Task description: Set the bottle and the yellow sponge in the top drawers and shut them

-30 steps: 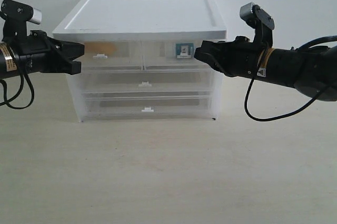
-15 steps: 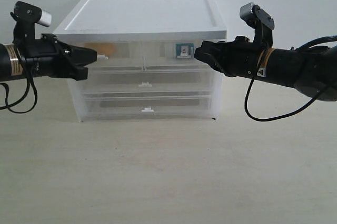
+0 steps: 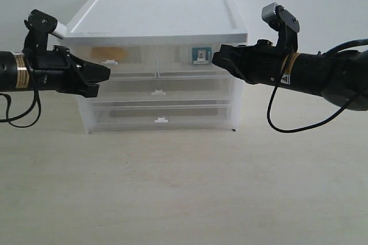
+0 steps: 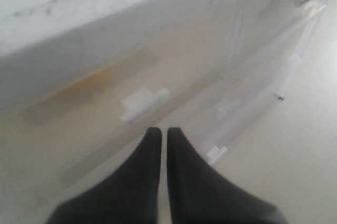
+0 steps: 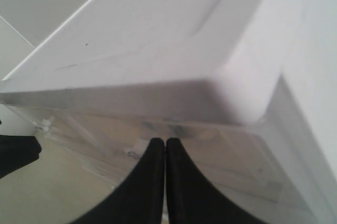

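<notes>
A translucent chest with a white top (image 3: 158,15) stands at the back of the table. Its two top drawers, left (image 3: 123,56) and right (image 3: 175,56), sit flush with the chest front. The yellow sponge (image 3: 102,52) shows as an orange patch through the left drawer front, also blurred in the left wrist view (image 4: 87,84). The bottle's blue-teal label (image 3: 200,55) shows through the right drawer front. My left gripper (image 3: 108,74) (image 4: 159,130) is shut and empty, just below the left drawer's tab handle (image 4: 142,102). My right gripper (image 3: 214,58) (image 5: 160,141) is shut and empty, beside the bottle's label.
Two full-width drawers (image 3: 158,92) (image 3: 161,119) lie shut below the top pair. The pale tabletop (image 3: 184,187) stretches in front of the chest. A white wall stands close behind.
My left gripper has moved right and a little down, from the chest's left edge to in front of its left side. The right arm has not moved.
</notes>
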Controlling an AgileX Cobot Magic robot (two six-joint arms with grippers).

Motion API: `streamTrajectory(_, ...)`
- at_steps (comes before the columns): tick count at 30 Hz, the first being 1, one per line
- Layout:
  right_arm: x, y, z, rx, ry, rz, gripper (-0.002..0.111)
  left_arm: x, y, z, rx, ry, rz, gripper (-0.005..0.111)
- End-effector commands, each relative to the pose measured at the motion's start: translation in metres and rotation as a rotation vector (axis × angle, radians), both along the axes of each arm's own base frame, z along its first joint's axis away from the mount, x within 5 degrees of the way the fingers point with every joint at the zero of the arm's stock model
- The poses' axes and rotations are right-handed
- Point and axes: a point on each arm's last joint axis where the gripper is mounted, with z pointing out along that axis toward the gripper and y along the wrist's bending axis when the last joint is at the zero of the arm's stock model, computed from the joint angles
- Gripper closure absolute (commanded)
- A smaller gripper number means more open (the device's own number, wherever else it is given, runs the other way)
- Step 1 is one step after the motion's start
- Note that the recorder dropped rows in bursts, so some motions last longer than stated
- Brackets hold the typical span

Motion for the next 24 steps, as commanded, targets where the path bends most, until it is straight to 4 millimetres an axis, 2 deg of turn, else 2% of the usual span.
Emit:
streamTrajectory(1,0.001,0.0,0.002,-0.005,-0.013,-0.002,0.108,0.018,0.001,-0.013,-0.068,0.023,0.082,0.103)
streamTrajectory(5,0.001,0.0,0.002,-0.005,-0.013,-0.002,0.108,0.028,0.002,-0.013,-0.101,-0.001,0.12,0.103)
streamTrajectory(11,0.001,0.0,0.002,-0.002,-0.012,-0.004,0.108,0.028,0.0,-0.008,-0.131,-0.042,0.103,0.103)
streamTrajectory(17,0.001,0.0,0.002,-0.004,-0.013,-0.003,0.108,0.02,-0.01,-0.001,-0.224,-0.057,-0.018,0.103)
streamTrajectory(21,0.001,0.0,0.002,-0.011,-0.014,0.004,0.108,0.009,-0.02,0.009,-0.348,-0.07,-0.174,0.103)
streamTrajectory(24,-0.003,0.003,0.001,-0.02,-0.017,0.048,0.108,0.009,-0.02,0.006,-0.302,-0.059,-0.169,0.103)
